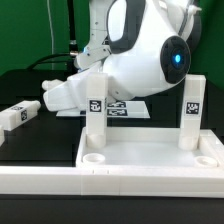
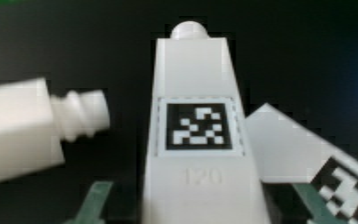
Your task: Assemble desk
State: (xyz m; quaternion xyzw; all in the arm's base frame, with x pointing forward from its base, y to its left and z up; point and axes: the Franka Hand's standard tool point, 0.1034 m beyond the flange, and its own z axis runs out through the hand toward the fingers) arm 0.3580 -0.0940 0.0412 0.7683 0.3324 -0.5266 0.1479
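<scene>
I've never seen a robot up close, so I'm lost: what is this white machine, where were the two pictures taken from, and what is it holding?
The big white shape is a robot arm. One picture comes from a camera standing apart from it. The close-up comes from a camera on the arm's wrist, looking past its end effector, the two-fingered part that grasps. On the black table lies a white desk slab. It has two legs upright at its far corners, and one loose leg lies at the exterior view's left. The end effector appears shut on a fourth leg. The black-and-white squares are printed tags.
</scene>
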